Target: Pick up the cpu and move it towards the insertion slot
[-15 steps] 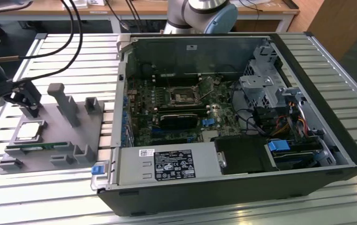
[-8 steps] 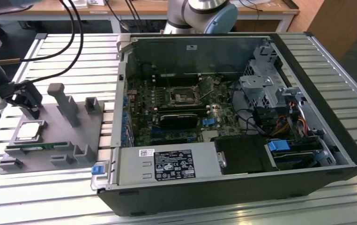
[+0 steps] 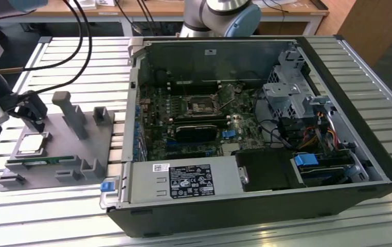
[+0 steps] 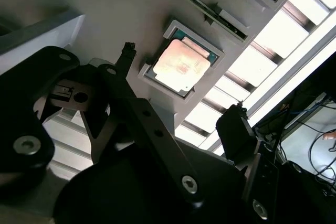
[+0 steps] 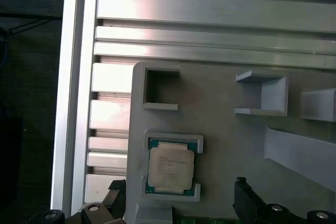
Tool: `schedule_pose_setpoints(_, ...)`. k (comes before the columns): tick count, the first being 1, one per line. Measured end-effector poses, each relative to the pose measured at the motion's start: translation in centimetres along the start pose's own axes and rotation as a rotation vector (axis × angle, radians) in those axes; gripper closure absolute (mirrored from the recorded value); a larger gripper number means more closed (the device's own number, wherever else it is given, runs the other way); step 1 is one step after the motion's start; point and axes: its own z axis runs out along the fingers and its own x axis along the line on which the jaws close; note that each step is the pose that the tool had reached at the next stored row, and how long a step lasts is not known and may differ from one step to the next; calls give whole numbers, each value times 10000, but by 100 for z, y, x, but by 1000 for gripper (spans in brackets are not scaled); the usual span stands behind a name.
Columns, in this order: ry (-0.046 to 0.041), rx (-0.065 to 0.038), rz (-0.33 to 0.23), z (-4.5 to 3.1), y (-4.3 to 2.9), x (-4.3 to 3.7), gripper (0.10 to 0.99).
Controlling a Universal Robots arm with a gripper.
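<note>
Looks straight down on a grey tray lying on a slatted aluminium table. Finds the cpu lying flat in a shallow framed recess of that tray, silvery lid up, a green rim showing around it, raised lips hugging two opposite sides. Catches the gripper spread wide, its black fingertips standing off opposite sides of the cpu, neither touching the chip. Takes in a square walled pocket just beyond the recess, a bracket-shaped holder further along the tray, a slanted grey rib near that holder, and a thin green circuit board edge between the fingers.
</note>
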Motion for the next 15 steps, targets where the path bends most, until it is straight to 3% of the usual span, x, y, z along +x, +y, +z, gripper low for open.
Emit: schedule_pose_setpoints(15,2,14,0,249,-11,11,204)
